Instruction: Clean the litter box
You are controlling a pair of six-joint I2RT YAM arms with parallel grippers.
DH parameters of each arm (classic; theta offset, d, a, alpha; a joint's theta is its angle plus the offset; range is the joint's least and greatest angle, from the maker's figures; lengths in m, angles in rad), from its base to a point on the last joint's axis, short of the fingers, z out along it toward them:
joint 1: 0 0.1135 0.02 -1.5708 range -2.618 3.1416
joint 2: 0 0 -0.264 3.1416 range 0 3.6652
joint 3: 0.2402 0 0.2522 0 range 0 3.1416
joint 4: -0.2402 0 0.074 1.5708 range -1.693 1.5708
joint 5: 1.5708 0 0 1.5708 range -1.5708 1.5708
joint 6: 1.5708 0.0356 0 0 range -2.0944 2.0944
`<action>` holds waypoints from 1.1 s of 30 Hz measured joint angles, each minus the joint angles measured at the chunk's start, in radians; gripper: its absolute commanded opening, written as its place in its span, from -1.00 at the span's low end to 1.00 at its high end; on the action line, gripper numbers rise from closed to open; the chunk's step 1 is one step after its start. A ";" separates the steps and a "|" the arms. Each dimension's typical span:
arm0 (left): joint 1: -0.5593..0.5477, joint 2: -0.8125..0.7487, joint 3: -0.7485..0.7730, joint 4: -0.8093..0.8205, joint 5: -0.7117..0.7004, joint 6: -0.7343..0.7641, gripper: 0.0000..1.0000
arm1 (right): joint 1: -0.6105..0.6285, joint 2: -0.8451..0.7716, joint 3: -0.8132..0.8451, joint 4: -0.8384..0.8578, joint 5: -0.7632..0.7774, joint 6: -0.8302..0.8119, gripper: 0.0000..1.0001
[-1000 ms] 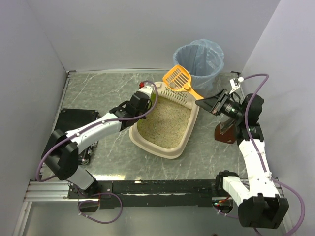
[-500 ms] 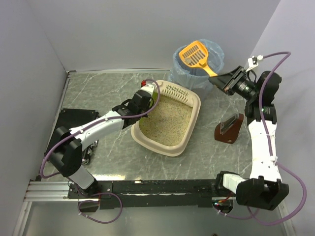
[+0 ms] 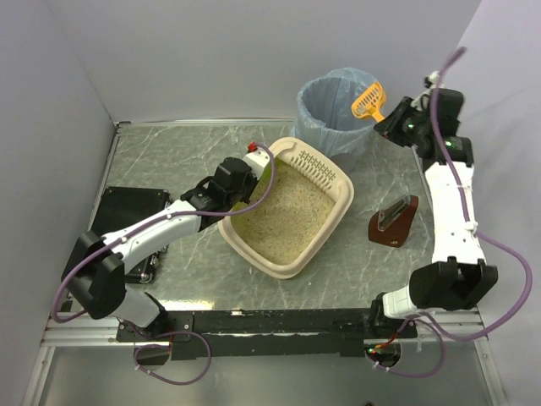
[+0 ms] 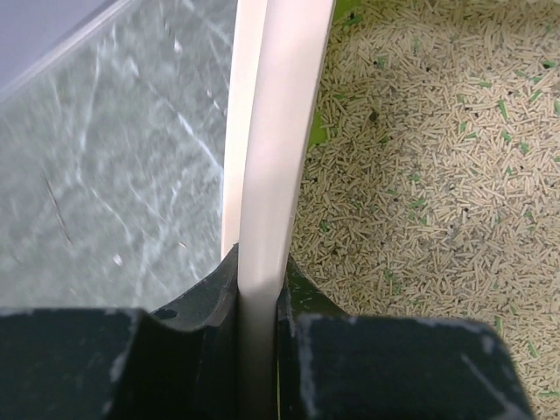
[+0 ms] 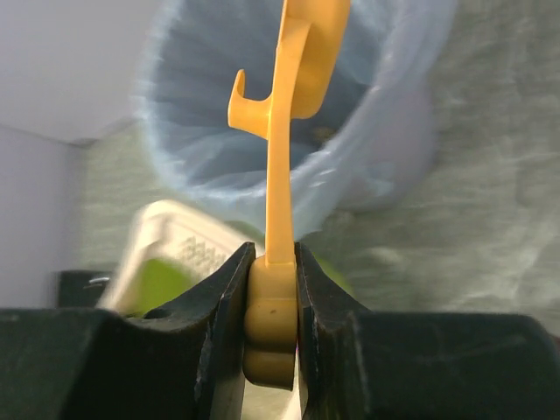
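Note:
The litter box, cream-rimmed with a lime-green inner wall and beige litter, sits mid-table, turned at an angle. My left gripper is shut on its left rim; the left wrist view shows the cream rim clamped between the jaws, litter to the right. My right gripper is shut on the handle of the orange scoop, held on edge over the grey bin with the light-blue bag. In the right wrist view the scoop stands above the bin's mouth.
A brown scoop holder stands right of the litter box. A black plate lies at the table's left. Grey walls close in the back and sides.
My right gripper swung the scoop from above the litter box's slotted end to over the bin and turned it on edge. The litter box rotated slightly under my left gripper.

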 measured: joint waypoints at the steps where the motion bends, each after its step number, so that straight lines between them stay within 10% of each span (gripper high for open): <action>1: 0.000 -0.015 -0.006 0.005 0.019 0.037 -0.99 | 0.034 0.022 0.022 -0.023 0.074 -0.046 -1.00; 16: 0.001 -0.041 -0.012 0.019 0.225 0.342 -0.98 | 0.282 0.054 -0.006 -0.001 0.646 -0.483 -1.00; 33: 0.012 0.227 0.314 -0.394 0.484 0.718 -0.67 | 0.297 -0.290 -0.174 0.154 0.482 -0.402 -1.00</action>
